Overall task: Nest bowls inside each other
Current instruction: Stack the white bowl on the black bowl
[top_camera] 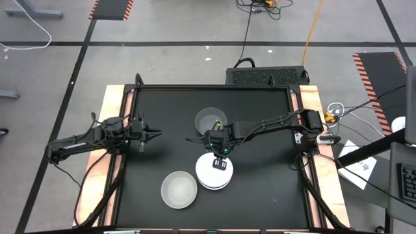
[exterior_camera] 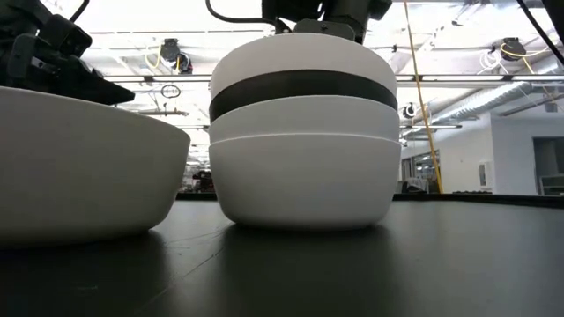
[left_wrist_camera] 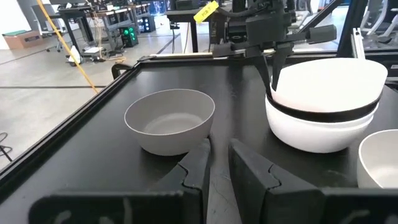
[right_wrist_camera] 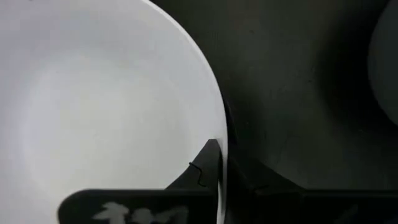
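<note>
From above, my right pincer point(top_camera: 221, 162) is clenched on the rim of the top white bowl point(top_camera: 209, 170) of a stack at the counter's point(top_camera: 260, 195) centre. A grey bowl point(top_camera: 209, 121) sits at twelve o'clock of it, a pale bowl point(top_camera: 179, 189) at eight. My left pincer point(top_camera: 156, 134) hovers at nine, slightly parted, grasping nothing.

At counter level, the stack point(exterior_camera: 304, 132) shows white, black, white, white.

My right wrist sees a finger point(right_wrist_camera: 208, 165) on each side of the white rim.
</note>
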You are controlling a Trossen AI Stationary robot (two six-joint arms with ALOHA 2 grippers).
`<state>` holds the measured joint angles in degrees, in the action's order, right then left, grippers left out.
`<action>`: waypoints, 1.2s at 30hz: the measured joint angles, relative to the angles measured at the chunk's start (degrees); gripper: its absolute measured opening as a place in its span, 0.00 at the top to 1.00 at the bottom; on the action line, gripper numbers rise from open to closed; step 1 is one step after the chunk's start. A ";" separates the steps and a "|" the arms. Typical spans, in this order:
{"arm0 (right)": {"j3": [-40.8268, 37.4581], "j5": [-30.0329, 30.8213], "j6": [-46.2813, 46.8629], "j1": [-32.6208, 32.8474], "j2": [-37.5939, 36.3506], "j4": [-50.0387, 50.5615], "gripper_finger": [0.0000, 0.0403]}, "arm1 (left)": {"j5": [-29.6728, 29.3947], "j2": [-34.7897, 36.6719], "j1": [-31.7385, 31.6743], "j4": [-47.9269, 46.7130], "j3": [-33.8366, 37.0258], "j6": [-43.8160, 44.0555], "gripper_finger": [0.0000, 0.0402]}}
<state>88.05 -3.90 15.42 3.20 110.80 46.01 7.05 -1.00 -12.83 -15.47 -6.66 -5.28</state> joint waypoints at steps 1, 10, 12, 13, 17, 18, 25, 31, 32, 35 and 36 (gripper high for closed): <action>0.00 1.12 0.01 0.06 0.00 0.28 1.00 | 0.00 -0.01 -0.01 -0.02 0.00 0.00 0.85; 0.00 5.68 0.28 0.55 -0.02 2.30 1.00 | -0.01 -0.01 0.01 -0.28 0.00 0.00 0.85; 0.00 5.69 0.61 0.47 -0.02 2.91 1.00 | -0.02 -0.01 -0.01 -0.28 0.00 -0.01 0.85; 0.00 5.70 0.68 0.46 -0.02 3.02 1.00 | -0.02 -0.01 0.01 -0.28 0.00 0.00 0.85; -0.03 6.67 1.05 0.65 0.02 3.34 1.00 | -0.02 -0.01 0.01 -0.26 0.00 -0.02 0.85; -0.04 7.18 1.05 0.80 0.02 3.54 1.00 | -0.02 0.00 0.00 -0.25 0.00 -0.02 0.85; -0.13 7.20 1.03 0.83 -0.37 3.75 1.00 | -0.02 -0.01 -0.01 -0.25 0.00 -0.02 0.85; -0.20 6.93 0.85 0.81 -0.52 3.21 1.00 | -0.04 -0.01 -0.01 -0.37 0.00 -0.02 0.85; -0.20 6.92 0.84 0.89 -0.52 3.16 1.00 | -0.04 0.01 0.01 -0.45 0.00 -0.02 0.85; -0.20 6.92 0.83 0.99 -0.52 2.97 1.00 | -0.04 -0.01 0.00 -0.47 0.00 -0.02 0.85; -0.20 6.92 0.86 0.99 -0.52 2.88 1.00 | -0.04 -0.01 -0.01 -0.49 0.00 -0.02 0.85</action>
<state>87.85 3.02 16.28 4.19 110.28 48.89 7.01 -1.01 -12.84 -15.97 -6.66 -5.30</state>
